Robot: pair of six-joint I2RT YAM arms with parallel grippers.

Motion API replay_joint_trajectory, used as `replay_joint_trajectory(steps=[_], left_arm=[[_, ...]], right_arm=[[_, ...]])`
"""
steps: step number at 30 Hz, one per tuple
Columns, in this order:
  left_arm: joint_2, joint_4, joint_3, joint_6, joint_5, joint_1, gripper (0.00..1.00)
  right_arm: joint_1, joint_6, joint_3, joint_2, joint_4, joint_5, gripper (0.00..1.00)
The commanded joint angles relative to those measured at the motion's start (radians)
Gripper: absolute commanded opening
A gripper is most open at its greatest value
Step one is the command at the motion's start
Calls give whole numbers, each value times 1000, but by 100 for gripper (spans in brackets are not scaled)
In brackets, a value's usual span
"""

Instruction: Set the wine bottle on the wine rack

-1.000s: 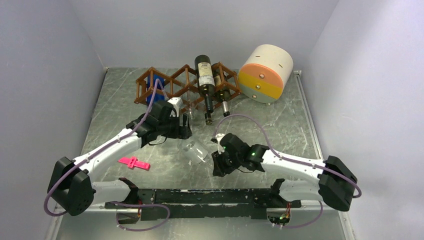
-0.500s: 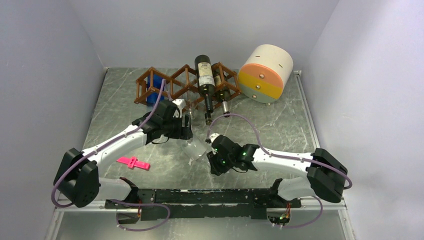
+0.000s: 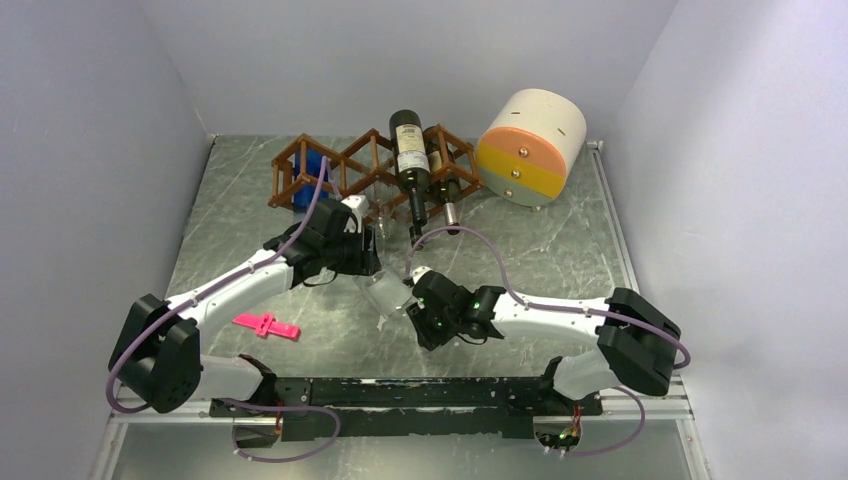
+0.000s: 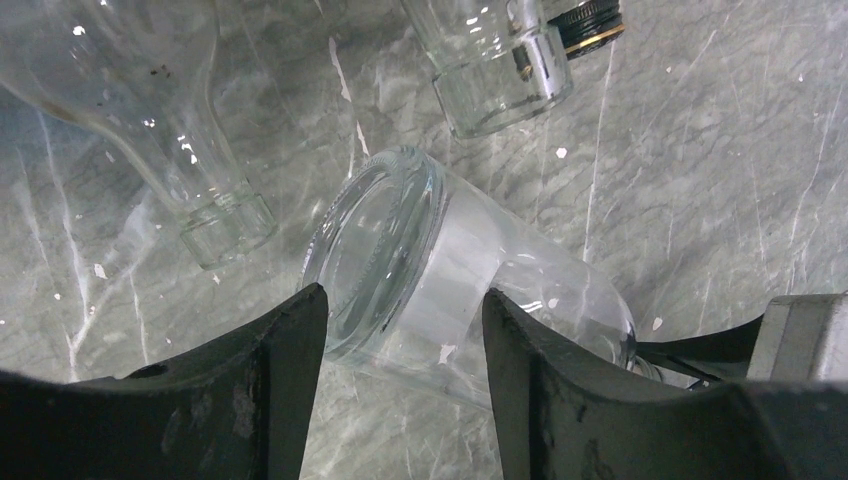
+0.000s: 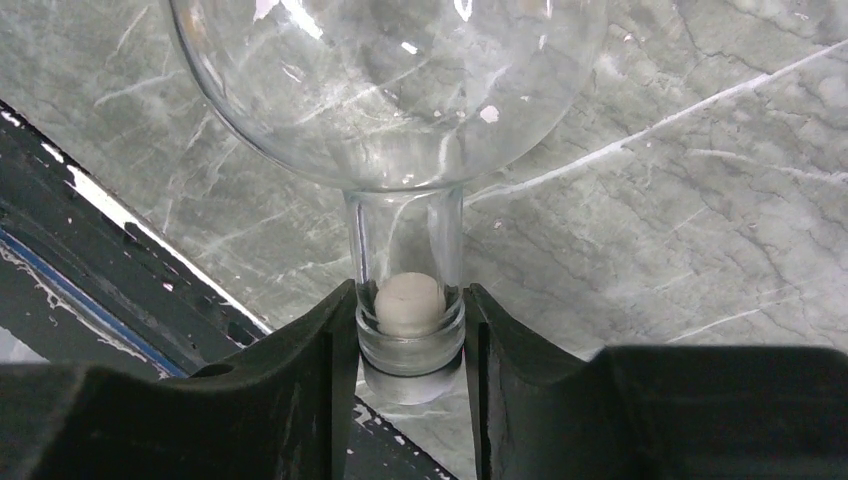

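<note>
Right claw [image 5: 410, 300], clenching corked neck of wine bottle [image 4: 440, 270], has been carrying it toward left claw [image 4: 400, 310]. Left claw is narrowing around bottle base; firm grasp or not, cannot tell. Handover is seeming near. Wine rack [image 3: 340, 165] is standing well beyond both claws.

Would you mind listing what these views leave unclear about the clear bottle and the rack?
Left wrist: whether the left gripper touches the clear bottle; its fingers overlap the glass.
Right wrist: the bottle's body beyond the right gripper, cut by the top edge.
Top: the blue object in the wine rack, hidden by slats.
</note>
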Motion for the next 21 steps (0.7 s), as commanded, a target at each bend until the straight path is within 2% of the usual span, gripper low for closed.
replay_joint_trajectory(steps=[1, 21], left_arm=[[15, -5, -23, -3, 52, -7, 59], [23, -5, -41, 2, 58, -8, 50]], right_arm=[[-5, -21, 19, 43, 57, 92, 42], [-2, -39, 49, 148, 194, 132, 48]])
